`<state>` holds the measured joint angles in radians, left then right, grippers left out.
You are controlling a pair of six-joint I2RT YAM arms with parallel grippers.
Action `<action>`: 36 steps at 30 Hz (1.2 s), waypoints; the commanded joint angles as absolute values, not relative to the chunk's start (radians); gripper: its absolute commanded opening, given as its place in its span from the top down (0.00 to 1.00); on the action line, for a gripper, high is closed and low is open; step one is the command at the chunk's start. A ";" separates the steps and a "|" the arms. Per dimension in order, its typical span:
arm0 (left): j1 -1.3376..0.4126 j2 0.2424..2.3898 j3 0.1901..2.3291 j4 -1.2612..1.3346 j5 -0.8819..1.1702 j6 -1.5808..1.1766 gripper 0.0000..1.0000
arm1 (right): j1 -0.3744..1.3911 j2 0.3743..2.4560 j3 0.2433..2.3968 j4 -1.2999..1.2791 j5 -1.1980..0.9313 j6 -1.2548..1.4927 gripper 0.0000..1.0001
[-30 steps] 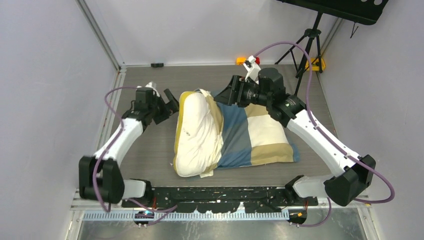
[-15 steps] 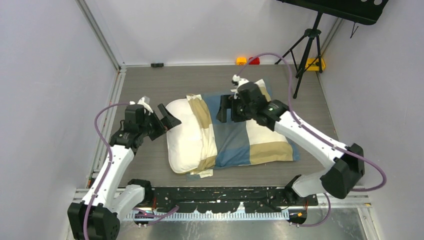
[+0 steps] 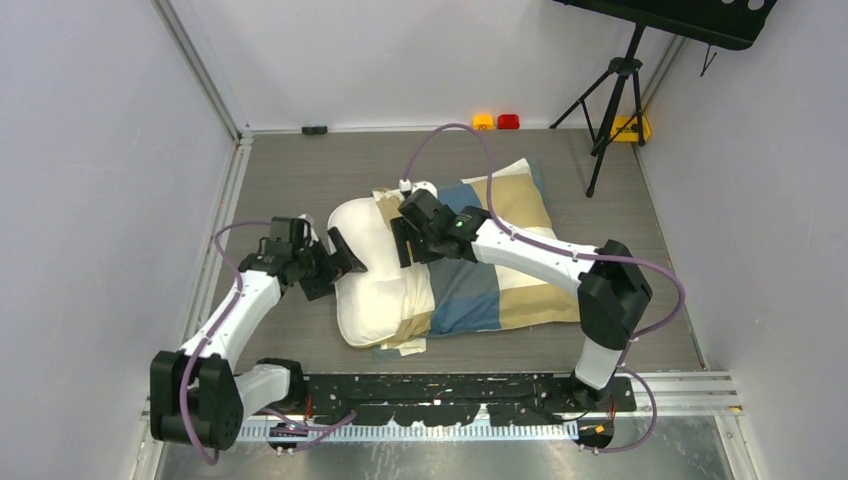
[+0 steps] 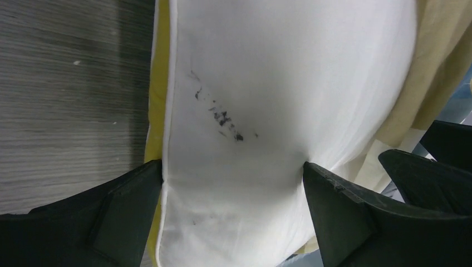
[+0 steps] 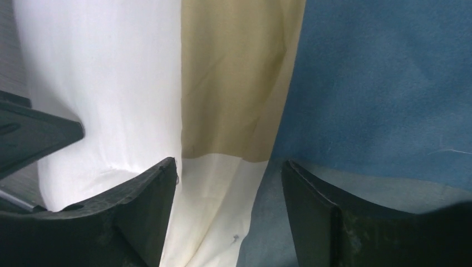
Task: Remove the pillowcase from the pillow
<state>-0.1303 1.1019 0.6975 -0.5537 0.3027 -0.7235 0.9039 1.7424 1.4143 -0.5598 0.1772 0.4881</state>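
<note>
Having advanced, left gripper (image 3: 340,272) straddles pillow (image 3: 372,290); right gripper (image 3: 405,252) over pillowcase (image 3: 495,275) edge.

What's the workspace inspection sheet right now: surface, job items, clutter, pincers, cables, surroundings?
Surface: grey wood-grain table.
Job's things: pillow, left end bare; pillowcase covers the rest of it.
Clutter: orange block and red block at the far edge.
Grippers: left pincer open, straddling the pillow's bare end; right pincer open over the pillowcase's edge.
Cables: purple cables loop along both arms.
Surroundings: tripod far right; plain walls.
</note>
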 commanded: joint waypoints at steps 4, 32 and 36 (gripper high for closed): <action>-0.132 1.260 0.652 -0.307 0.513 -0.751 0.06 | 0.912 1.724 1.324 -0.495 0.257 0.571 0.42; 0.164 1.018 0.776 -0.454 0.507 -0.712 1.00 | 0.420 1.162 0.959 -0.508 0.352 0.503 0.99; 0.164 1.009 0.790 -0.450 0.572 -0.723 1.00 | 0.419 1.138 0.994 -0.538 0.203 0.483 0.53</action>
